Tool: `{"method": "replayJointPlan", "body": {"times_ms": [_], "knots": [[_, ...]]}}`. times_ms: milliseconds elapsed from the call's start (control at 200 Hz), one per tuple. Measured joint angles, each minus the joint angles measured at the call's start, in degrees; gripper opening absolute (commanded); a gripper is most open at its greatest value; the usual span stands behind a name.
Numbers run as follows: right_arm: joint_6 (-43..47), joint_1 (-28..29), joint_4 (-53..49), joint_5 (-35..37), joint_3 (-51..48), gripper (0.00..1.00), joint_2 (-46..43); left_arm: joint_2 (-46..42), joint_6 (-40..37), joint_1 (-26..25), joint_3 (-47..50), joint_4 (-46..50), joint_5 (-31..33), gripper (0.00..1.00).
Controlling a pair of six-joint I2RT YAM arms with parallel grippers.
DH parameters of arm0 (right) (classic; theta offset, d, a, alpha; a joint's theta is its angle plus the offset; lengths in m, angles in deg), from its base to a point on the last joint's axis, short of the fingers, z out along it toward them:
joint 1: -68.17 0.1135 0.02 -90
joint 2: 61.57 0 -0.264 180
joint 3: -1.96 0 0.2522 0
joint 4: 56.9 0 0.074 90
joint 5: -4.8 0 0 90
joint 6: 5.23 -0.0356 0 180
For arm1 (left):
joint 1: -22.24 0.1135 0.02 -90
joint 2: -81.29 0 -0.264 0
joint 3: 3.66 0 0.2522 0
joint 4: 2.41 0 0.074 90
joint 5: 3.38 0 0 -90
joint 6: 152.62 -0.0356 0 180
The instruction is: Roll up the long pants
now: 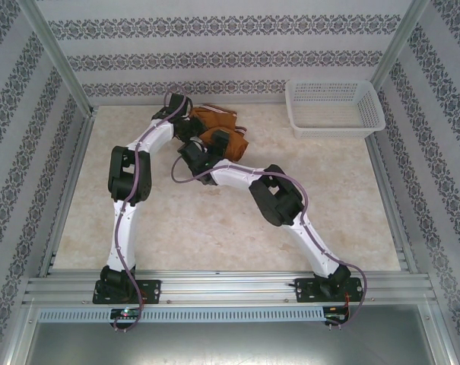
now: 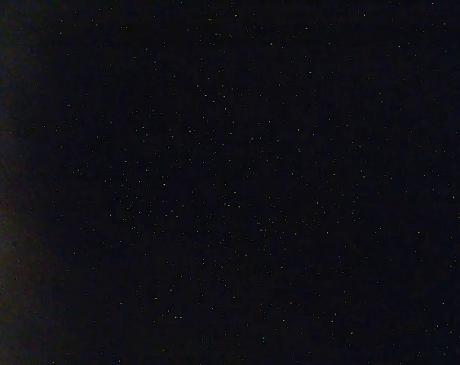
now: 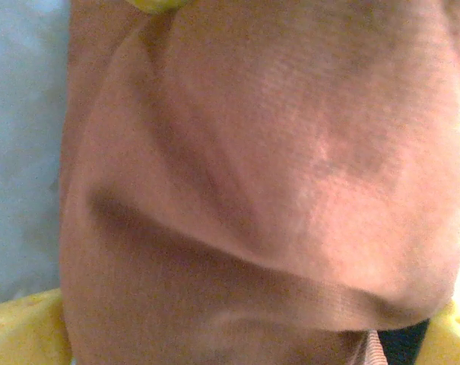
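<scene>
The long pants [image 1: 228, 131] sit bunched in a compact heap at twelve o'clock on the table [image 1: 214, 236], apparently mostly rolled with tightening left. The left gripper [image 1: 185, 125] and right gripper [image 1: 201, 152] are buried in the cloth, the right wide open, but I cannot tell the left's opening or hold.

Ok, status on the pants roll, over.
Down on the long pants: left gripper open or shut unclear, right gripper wide open. Pants bunched far centre of table. White basket far right, out of the way.
</scene>
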Motion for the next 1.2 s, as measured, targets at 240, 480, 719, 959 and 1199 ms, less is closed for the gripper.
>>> {"method": "replayJointPlan", "body": {"times_ms": [240, 480, 719, 959, 1199], "knots": [[2.6, -1.4, -2.6, -4.4, 10.5, 0.87, 5.8, 1.1, 0.4, 2.0, 0.1, -4.9, 1.1, 0.00], [-2.7, -3.7, -17.8, -18.2, 20.6, 0.00, 8.0, 1.3, 0.4, 2.7, 0.1, -7.0, 2.1, 0.00], [-6.0, -5.1, -22.2, -26.7, 18.9, 0.00, 5.4, 1.5, 0.4, 1.9, -0.2, -6.8, 1.3, 0.41], [-21.0, -12.9, -24.0, -39.3, 9.3, 0.00, -3.9, 1.4, 0.1, 1.1, -2.3, -0.3, -5.9, 1.00], [-35.7, -20.7, -28.5, -60.0, 4.5, 0.00, -9.9, 1.3, 0.0, 0.6, -8.0, 3.5, -9.8, 1.00]]}}
